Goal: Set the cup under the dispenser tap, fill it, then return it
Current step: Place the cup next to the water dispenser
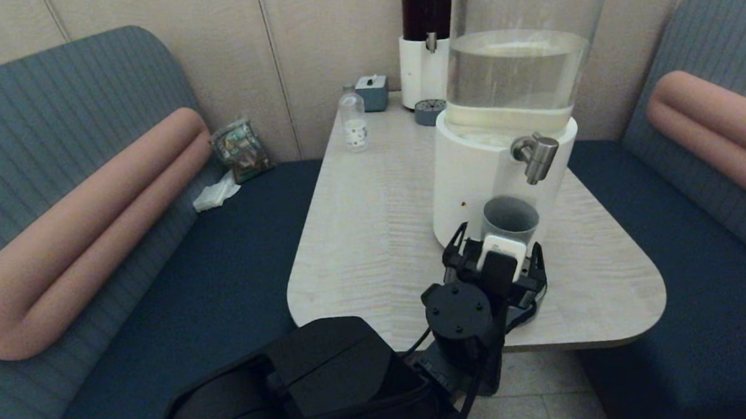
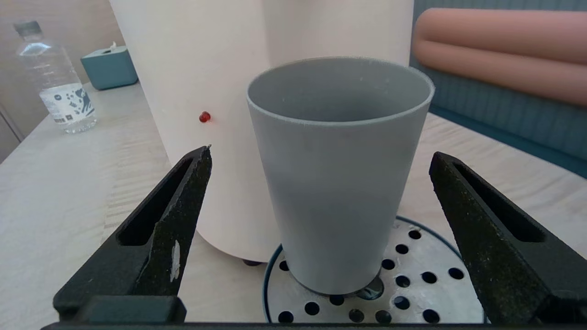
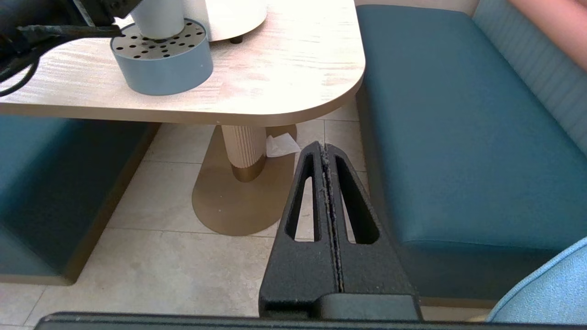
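Observation:
The grey-blue cup stands upright on the round perforated drip tray, against the white base of the clear-liquid dispenser. The steel dispenser tap hangs just above and slightly right of the cup's rim. No liquid shows in the visible part of the cup's inside. My left gripper is open, one finger on either side of the cup, with a clear gap on both sides. My right gripper is shut on nothing, parked low beside the table above the floor.
A small clear bottle, a teal box, a dark-liquid dispenser and a second small tray stand at the table's far end. Blue benches flank the table. The rounded table edge is close to the tray.

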### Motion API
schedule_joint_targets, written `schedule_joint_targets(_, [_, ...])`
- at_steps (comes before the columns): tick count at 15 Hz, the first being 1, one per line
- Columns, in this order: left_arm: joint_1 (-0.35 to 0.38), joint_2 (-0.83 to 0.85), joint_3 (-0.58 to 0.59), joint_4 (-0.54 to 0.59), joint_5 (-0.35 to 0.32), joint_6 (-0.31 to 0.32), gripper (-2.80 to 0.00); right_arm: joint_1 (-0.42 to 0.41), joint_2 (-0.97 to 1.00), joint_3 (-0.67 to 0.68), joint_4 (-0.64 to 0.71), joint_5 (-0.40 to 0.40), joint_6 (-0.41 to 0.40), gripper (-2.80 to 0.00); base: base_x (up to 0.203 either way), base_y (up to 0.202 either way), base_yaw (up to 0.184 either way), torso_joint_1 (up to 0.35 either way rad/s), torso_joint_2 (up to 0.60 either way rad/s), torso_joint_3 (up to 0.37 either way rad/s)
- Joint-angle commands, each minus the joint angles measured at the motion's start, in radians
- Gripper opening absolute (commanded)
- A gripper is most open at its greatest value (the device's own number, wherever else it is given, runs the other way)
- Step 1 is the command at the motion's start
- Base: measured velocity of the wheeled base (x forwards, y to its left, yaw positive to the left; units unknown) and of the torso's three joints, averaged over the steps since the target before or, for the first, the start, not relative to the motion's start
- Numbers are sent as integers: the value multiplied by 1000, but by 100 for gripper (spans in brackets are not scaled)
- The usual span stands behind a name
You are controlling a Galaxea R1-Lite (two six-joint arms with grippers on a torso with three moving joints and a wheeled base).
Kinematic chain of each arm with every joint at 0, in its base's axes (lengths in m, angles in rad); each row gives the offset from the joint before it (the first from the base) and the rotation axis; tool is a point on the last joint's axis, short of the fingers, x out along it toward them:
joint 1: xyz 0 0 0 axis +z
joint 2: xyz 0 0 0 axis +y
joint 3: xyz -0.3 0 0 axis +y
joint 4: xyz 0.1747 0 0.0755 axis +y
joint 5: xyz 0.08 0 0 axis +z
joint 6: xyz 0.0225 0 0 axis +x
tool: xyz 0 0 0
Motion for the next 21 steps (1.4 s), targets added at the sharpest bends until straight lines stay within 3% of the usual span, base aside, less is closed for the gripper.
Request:
schedule_joint_targets(1, [3, 13, -12, -4, 2, 2, 0, 0, 0, 0, 0, 0, 0, -280, 0, 0, 0, 0, 0, 0])
schedule_joint_targets(21, [30, 70, -145, 59, -18, 14, 0, 0, 1, 0, 0, 0, 0, -280, 0, 0, 0, 0, 0, 0])
